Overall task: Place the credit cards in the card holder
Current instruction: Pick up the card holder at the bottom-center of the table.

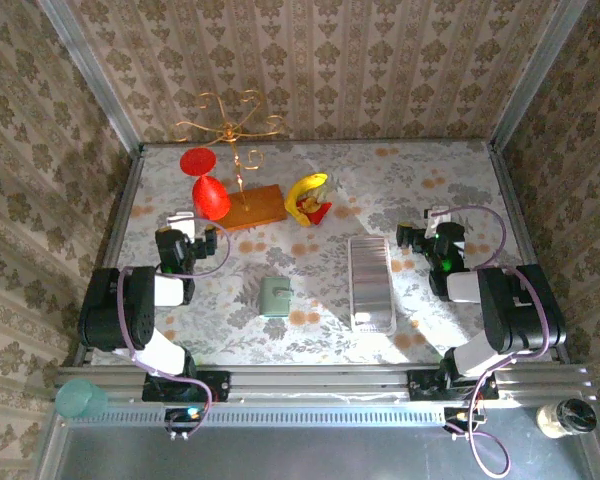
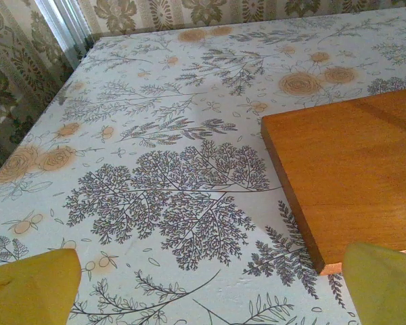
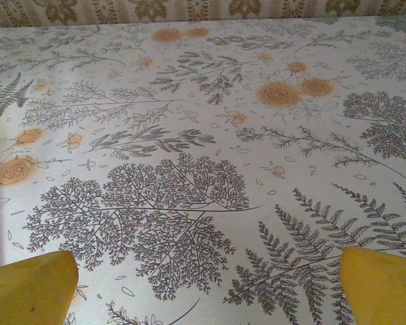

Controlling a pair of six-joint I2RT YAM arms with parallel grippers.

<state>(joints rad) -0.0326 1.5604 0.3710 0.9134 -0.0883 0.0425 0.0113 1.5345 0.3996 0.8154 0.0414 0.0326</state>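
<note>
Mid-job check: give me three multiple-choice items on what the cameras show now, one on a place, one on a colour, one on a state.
1. In the top view, where does the card holder lie relative to the credit cards?
A) on top of them
B) to their left, apart
C) behind them, against the far wall

2. What colour is the goblet by the wooden board?
A) blue
B) black
C) red

3. How do the left gripper and the right gripper stand?
A) both open, empty
B) both shut on cards
C) left shut on the card holder

Answers:
1 B: bare tablecloth shows between the two.
2 C: its bowl and foot are both red.
3 A: in each wrist view the jaws stand wide apart with nothing gripped.
</note>
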